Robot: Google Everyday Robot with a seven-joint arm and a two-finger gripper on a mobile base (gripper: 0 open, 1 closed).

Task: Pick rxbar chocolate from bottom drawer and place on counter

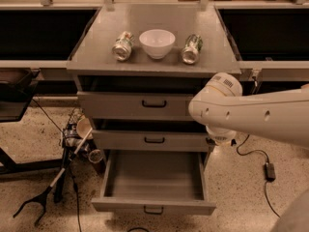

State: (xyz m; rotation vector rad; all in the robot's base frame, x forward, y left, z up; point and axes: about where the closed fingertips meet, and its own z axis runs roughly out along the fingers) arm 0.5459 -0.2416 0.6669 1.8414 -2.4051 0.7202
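Note:
The bottom drawer (154, 180) is pulled open, and the part of its grey floor that shows is bare. The rxbar chocolate is not in view. The counter (154, 21) is the grey cabinet top. My white arm (251, 116) reaches in from the right edge, and its rounded end (215, 105) is in front of the right ends of the two upper drawers. My gripper is partly in view, just under that end.
On the counter a white bowl (157, 42) stands between two cans lying on their sides, one to the left (122, 46) and one to the right (191, 49). The two upper drawers (154, 104) are shut. Cables, a cup and a grabber tool (58, 178) lie on the floor to the left.

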